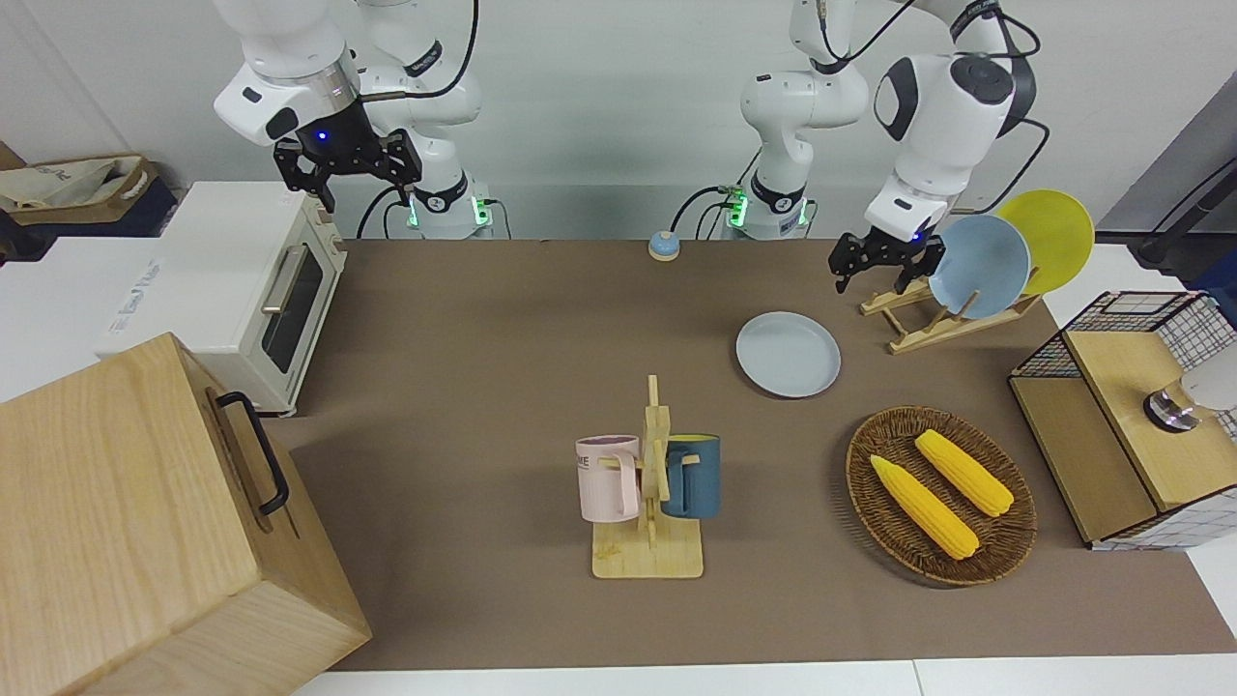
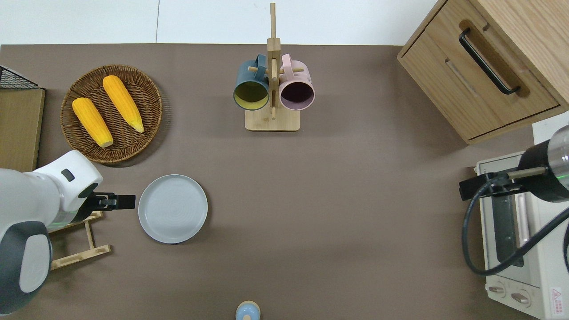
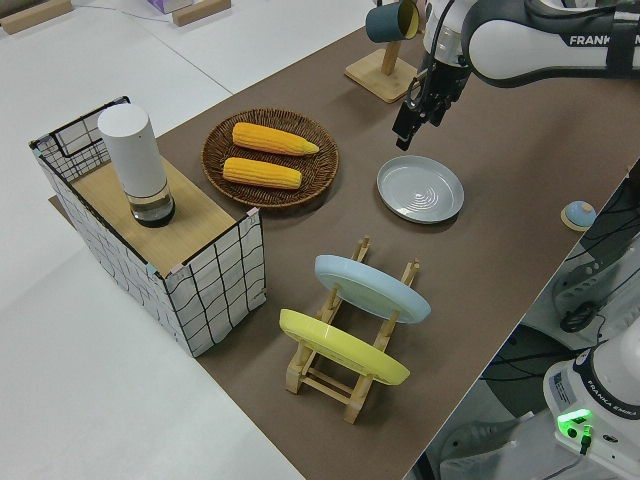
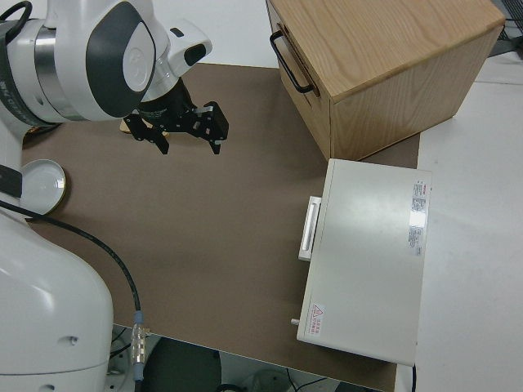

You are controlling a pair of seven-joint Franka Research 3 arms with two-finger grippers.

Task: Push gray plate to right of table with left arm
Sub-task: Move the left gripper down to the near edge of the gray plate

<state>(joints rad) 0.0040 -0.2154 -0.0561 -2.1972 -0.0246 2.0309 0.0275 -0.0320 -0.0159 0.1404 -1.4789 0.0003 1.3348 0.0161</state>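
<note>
The gray plate (image 1: 788, 354) lies flat on the brown table (image 1: 483, 319), toward the left arm's end; it also shows in the overhead view (image 2: 173, 209) and the left side view (image 3: 421, 189). My left gripper (image 1: 873, 278) is open and empty. In the overhead view my left gripper (image 2: 129, 201) is over the table just beside the plate's rim, on the side toward the left arm's end. In the left side view my left gripper (image 3: 410, 115) hangs above the table, not touching the plate. My right gripper (image 1: 343, 174) is parked, open and empty.
A wooden dish rack (image 1: 928, 319) holds a sky-blue plate (image 1: 981, 266) and a yellow plate (image 1: 1053, 237). A wicker basket (image 2: 71, 129) holds two corn cobs. A mug stand (image 2: 272, 120), wire-grid stand (image 3: 190, 250), toaster oven (image 1: 242, 290), wooden cabinet (image 1: 126, 522) and small bell (image 1: 663, 246) also stand here.
</note>
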